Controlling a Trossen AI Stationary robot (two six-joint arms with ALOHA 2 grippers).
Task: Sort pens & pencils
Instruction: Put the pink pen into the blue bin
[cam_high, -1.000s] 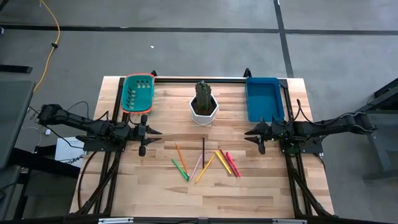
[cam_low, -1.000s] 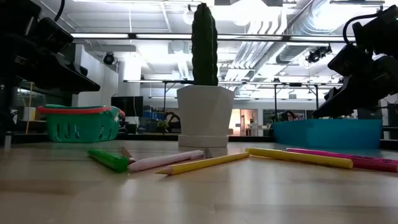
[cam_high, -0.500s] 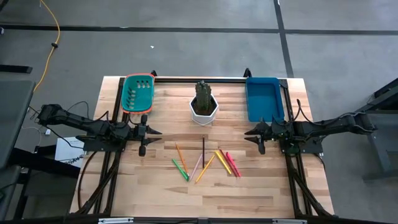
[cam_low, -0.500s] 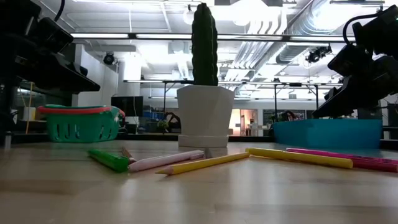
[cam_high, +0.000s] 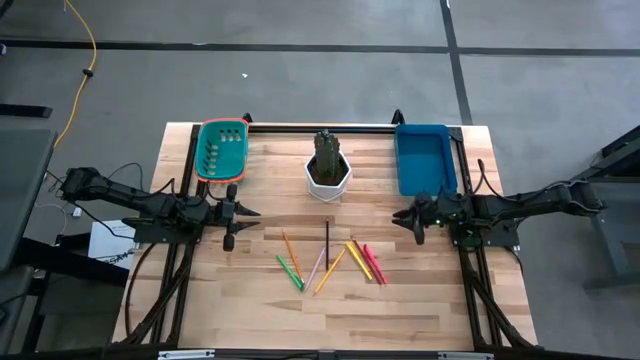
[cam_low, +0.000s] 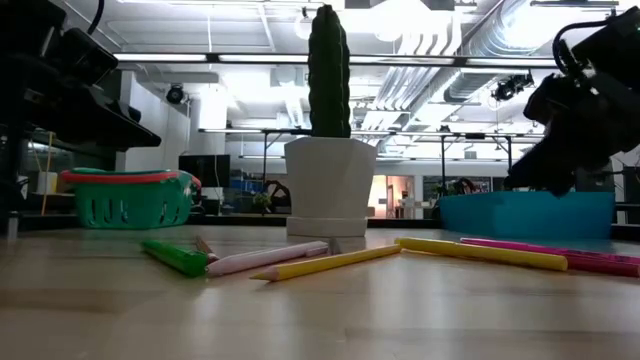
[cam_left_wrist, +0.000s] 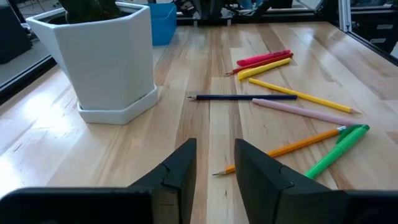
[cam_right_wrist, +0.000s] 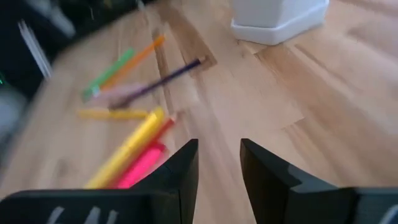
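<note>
The pens and pencils lie loose and flat on the wood at mid-table. Among the pens are a green one and pink ones. The pencils are orange, thin yellow, dark and red. My left gripper hovers open to their left, aimed at them. My right gripper hovers open to their right, rolled at the wrist, and its view is blurred.
A white pot with a cactus stands behind the sticks at centre. A green basket sits at the far left and a blue tray at the far right. Bare wood lies along the near edge.
My right gripper has rolled about its wrist while staying near the table's right side. The sticks have not shifted.
</note>
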